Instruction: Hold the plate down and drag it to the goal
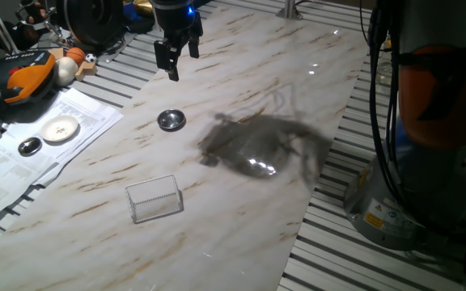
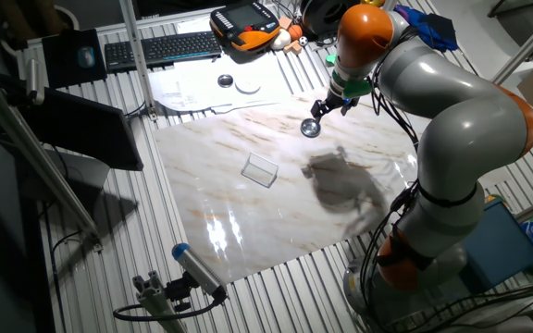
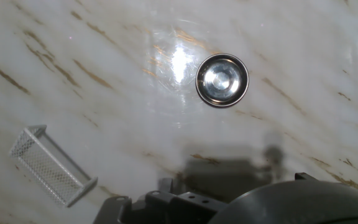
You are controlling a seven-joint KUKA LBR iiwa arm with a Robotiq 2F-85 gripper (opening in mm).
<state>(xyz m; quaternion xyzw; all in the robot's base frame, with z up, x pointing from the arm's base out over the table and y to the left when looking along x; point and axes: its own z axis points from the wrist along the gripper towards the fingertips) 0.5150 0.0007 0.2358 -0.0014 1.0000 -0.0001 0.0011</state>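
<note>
High in the upper middle of one fixed view, your pincer hangs empty, fingers apart, above the table. The plate lies untouched mid-frame; the goal waits lower down, well apart. Everything remains.

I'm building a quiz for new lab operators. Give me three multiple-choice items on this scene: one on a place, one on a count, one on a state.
1. Where does the small round shiny silver metal plate lie?
A. on the marble-patterned board
B. inside the mesh rectangle
C. on the printed paper

2. How many round discs lie on the printed paper?
A. none
B. two
C. four

3. What is the tool doing?
A. pressing on the plate
B. hanging above the board, touching nothing
C. gripping the mesh rectangle

Answers:
1 A: it rests on the marble-patterned board, apart from the see-through mesh rectangle.
2 B: a white disc and a smaller dark disc.
3 B: the fixed views show it raised, clear of the plate.
</note>
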